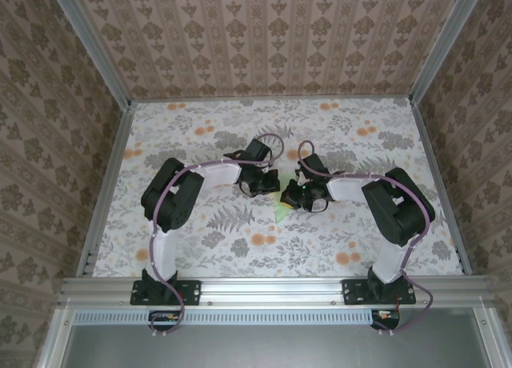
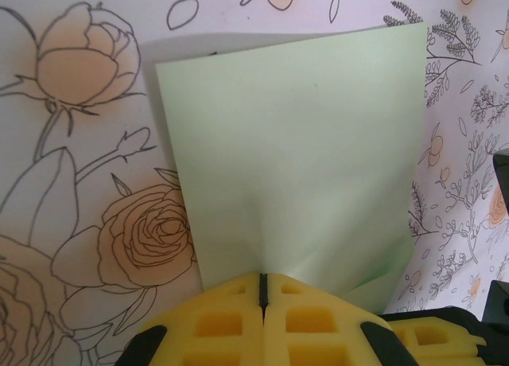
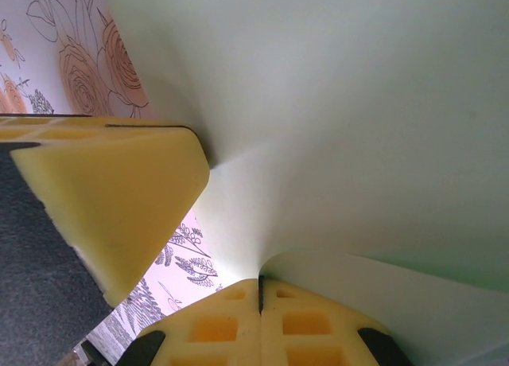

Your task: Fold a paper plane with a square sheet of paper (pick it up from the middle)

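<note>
Top external: both arms reach to mid-table (image 1: 240, 240). The left gripper (image 1: 262, 181) and right gripper (image 1: 303, 194) sit near each other, with the square sheet of paper (image 1: 282, 209) a pale green sliver between and beneath them.

Left wrist: jaws are closed on the sheet's near edge. Paper puckers outward from the yellow pads (image 2: 223, 322).

Right wrist: jaws are likewise pinched shut on the sheet, which curls sharply at the grip.

We judge that 2 pinches this close could tear the sheet or add stray creases if the arms pull apart or twist unevenly. Thin paper may also slip from the pads.
</note>
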Motion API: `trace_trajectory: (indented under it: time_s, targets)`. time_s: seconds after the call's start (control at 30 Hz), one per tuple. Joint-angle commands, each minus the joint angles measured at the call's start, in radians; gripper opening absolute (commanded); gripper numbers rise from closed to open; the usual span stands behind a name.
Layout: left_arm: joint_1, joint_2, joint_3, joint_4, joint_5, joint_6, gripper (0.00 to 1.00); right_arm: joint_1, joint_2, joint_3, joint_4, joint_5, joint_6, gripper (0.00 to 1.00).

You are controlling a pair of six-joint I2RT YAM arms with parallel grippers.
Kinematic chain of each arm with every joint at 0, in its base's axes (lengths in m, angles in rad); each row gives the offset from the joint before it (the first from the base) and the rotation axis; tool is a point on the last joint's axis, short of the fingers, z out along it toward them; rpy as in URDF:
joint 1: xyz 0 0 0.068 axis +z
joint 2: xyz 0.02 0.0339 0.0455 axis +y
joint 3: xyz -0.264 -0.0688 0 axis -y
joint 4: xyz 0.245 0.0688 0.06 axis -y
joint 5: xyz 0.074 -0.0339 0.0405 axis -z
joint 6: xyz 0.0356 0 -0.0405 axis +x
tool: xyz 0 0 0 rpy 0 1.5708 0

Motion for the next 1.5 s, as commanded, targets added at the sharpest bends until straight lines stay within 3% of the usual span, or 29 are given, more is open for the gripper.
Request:
trace_trajectory:
  time_s: [0.0,0.97,1.3,1.47]
  targets:
    - [-0.010,-0.003,0.004,-0.076,-0.002,0.027,0.06,0.003,0.045,0.007,-0.053,0.050,-0.022,0.02]
    - [0.002,0.001,0.000,-0.090,-0.006,0.020,0.05,0.004,0.002,-0.020,-0.055,0.068,-0.001,0.03]
    - [0.060,-0.116,-0.042,-0.089,-0.032,-0.008,0.17,0.005,0.020,-0.021,-0.064,0.067,-0.002,0.27]
    - [0.094,-0.166,-0.081,-0.090,-0.040,-0.008,0.18,0.005,0.019,-0.021,-0.065,0.066,-0.002,0.32]
